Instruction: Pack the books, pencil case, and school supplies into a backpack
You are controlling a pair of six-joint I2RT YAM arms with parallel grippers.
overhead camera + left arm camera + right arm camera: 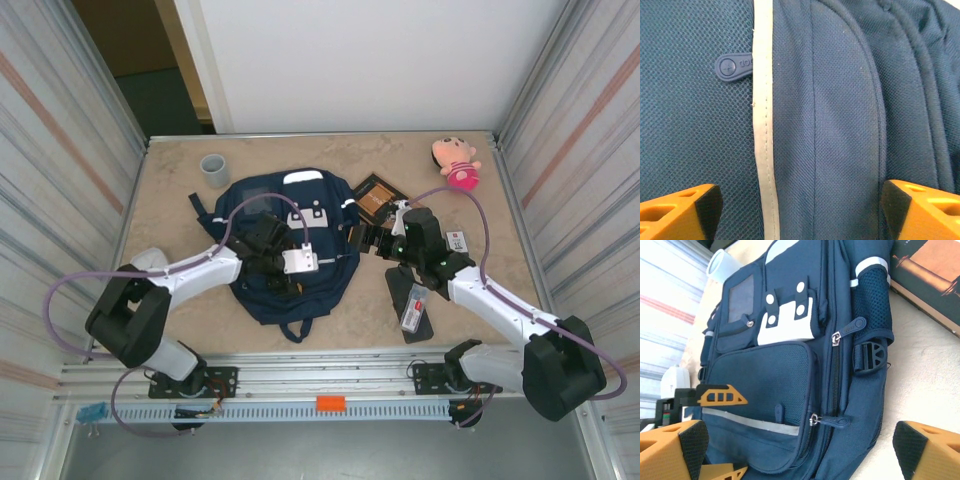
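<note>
Left claw (801, 207) is held with its orange fingers spread and nothing between them, close over the front of the large navy blue fabric backpack (310, 295); a pale strip (762, 125) of the fabric is seen running between the jaws. Right claw (800, 442) is likewise parted and empty, set at the backpack's right edge and faced across it towards the zip pulls (832, 420).

Nearest on the beige tabletop (180, 300), beside the right forearm, the long flat black rectangular case (398, 285) is laid with its long axis running near to far, and the slim whitish packet with red markings (415, 308) is rested on it, aligned the same way. The backpack is laid flat at the centre, long axis also near to far, its zips apparently closed. Beyond the right claw, the thin dark brown book with orange lettering (375, 192) is lain cornerwise just beside the backpack's far right corner. All three items are judged nearer the right arm.
</note>
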